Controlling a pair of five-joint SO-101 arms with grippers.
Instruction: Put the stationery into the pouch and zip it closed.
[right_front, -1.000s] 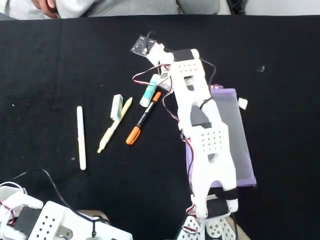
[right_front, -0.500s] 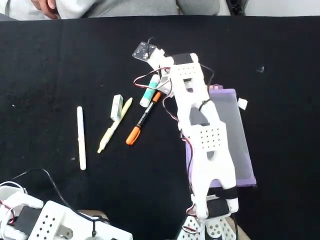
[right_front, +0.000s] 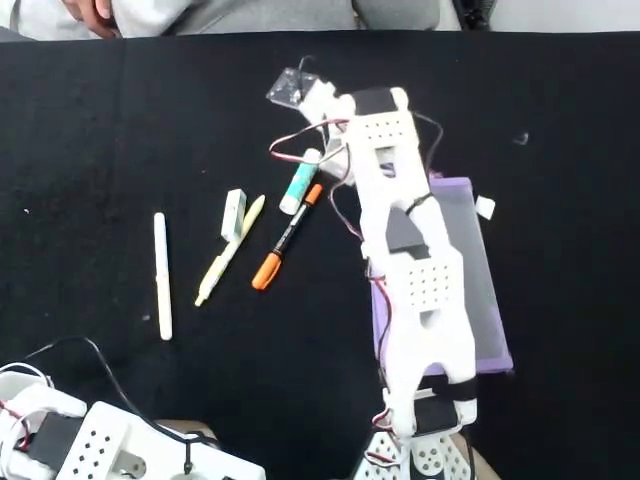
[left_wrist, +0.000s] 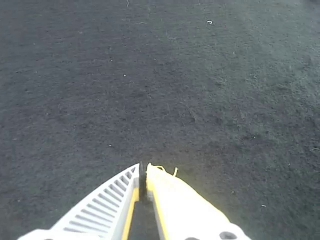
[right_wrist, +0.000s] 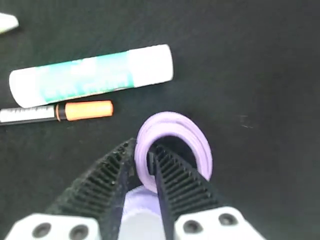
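My right gripper (right_wrist: 149, 167) is shut on the rim of a purple ring (right_wrist: 172, 119), held just above the black table. Close beyond it lie a white and green glue stick (right_wrist: 92, 75) and the orange cap of a marker (right_wrist: 85, 110). From above, the right arm (right_front: 415, 270) stretches over the purple translucent pouch (right_front: 470, 260). To its left lie the glue stick (right_front: 298, 182), the orange marker (right_front: 283, 237), a yellow highlighter (right_front: 228, 250), a pale eraser (right_front: 233, 213) and a white pen (right_front: 162, 275). My left gripper (left_wrist: 143, 175) is shut over bare black cloth.
The left arm's base (right_front: 90, 440) sits at the near left corner. A small white piece (right_front: 485, 207) lies beside the pouch's far right corner. A person's sleeve (right_front: 200, 15) shows past the table's far edge.
The right arm's wrist has risen slightly, still near the glue stick. The stationery and the left arm have not moved.
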